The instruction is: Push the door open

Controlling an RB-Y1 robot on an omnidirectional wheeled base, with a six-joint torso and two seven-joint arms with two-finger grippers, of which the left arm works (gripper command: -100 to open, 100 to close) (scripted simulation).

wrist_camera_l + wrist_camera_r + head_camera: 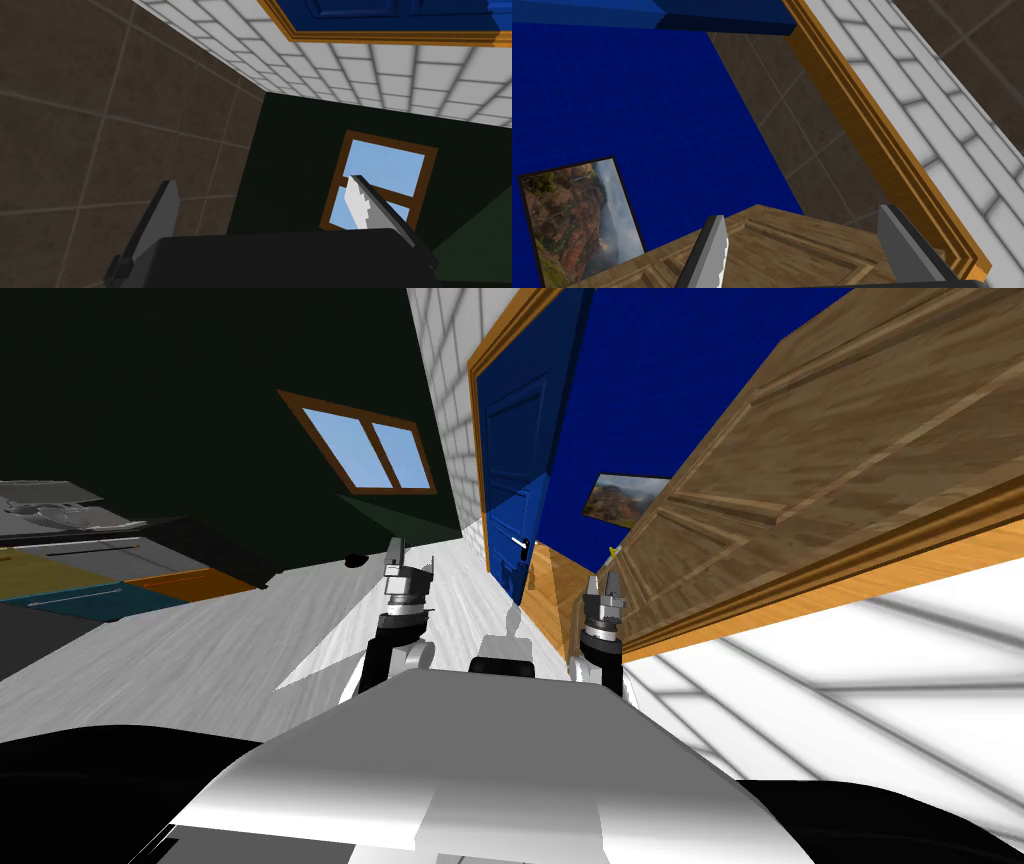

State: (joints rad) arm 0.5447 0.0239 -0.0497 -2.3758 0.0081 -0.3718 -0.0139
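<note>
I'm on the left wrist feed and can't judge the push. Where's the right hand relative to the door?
Observer: Right hand is up beside the wooden door, near its frame. I can't tell if it's touching.
Operator: Fingers open?
Observer: Yes, its fingers are open, with the door panel ahead between them.
Operator: Is the door ajar?
Observer: It looks ajar: a blue wall with a picture shows past its edge.
</note>
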